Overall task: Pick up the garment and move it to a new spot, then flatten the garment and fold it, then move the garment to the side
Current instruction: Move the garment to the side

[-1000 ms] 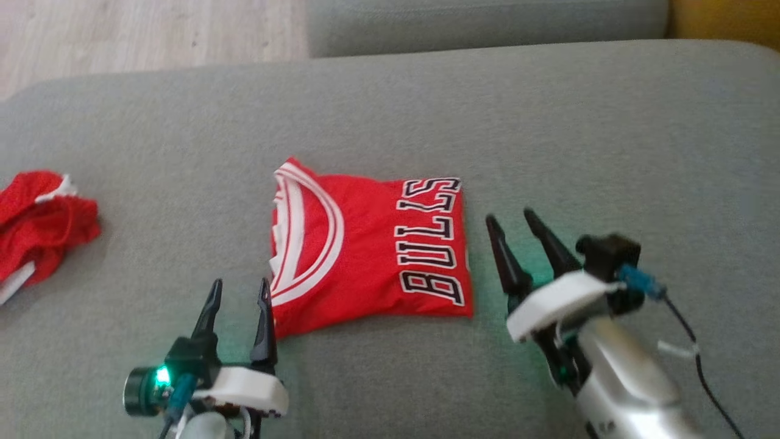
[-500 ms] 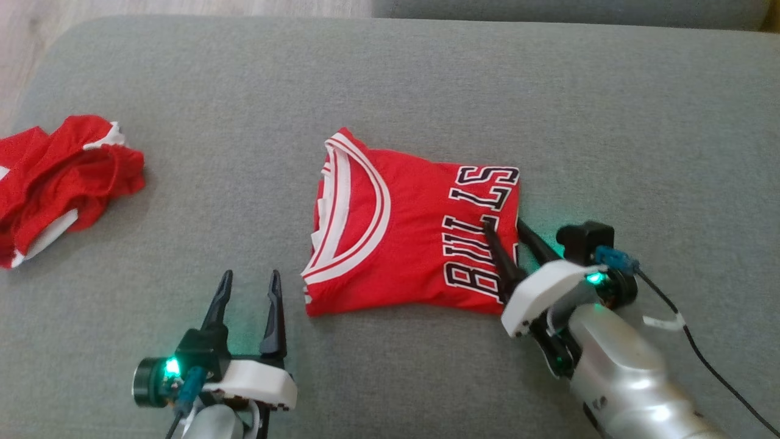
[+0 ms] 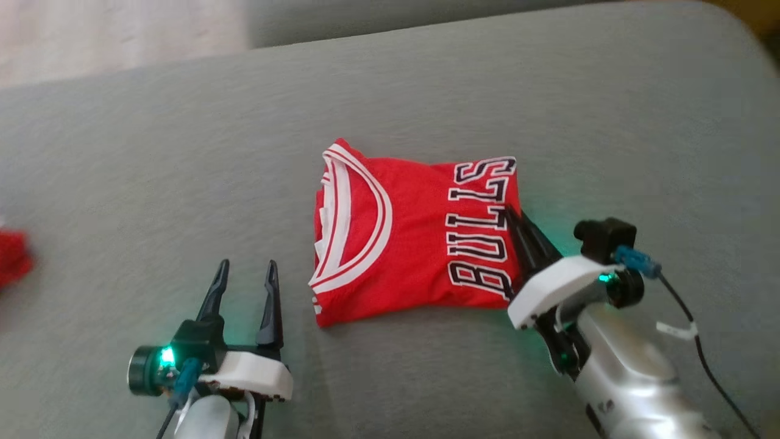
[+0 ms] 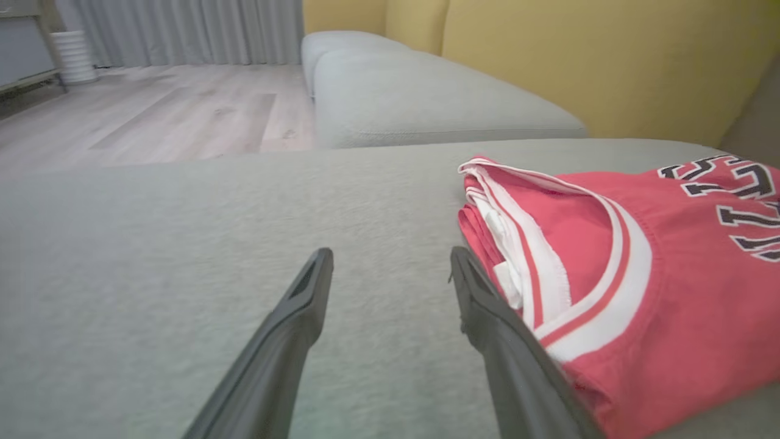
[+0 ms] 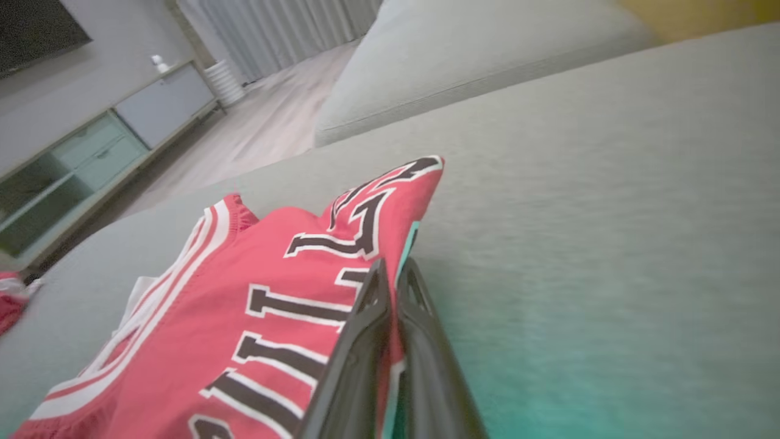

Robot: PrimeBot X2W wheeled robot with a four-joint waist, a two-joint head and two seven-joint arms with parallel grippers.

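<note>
A folded red jersey (image 3: 408, 231) with white trim and black BULLS lettering lies on the grey sofa cushion (image 3: 426, 91). My right gripper (image 3: 513, 214) is shut on the jersey's right edge; in the right wrist view its fingers (image 5: 365, 329) pinch the red cloth (image 5: 244, 305) between them. My left gripper (image 3: 245, 268) stands open on the cushion just left of the jersey's near left corner. In the left wrist view its right finger (image 4: 487, 317) shows in front of the jersey's collar side (image 4: 609, 268), with bare cushion between the fingers.
A second red garment (image 3: 12, 256) lies at the cushion's far left edge. Pale wood floor (image 3: 91, 36) shows beyond the cushion's back left. Another grey cushion (image 4: 426, 91) and a yellow backrest (image 4: 609, 55) lie behind. A black cable (image 3: 701, 353) trails from my right wrist.
My right gripper slid onto the jersey's right edge and shut on it. The head camera turned, so the whole scene shifted. The left gripper stays open beside the jersey.
</note>
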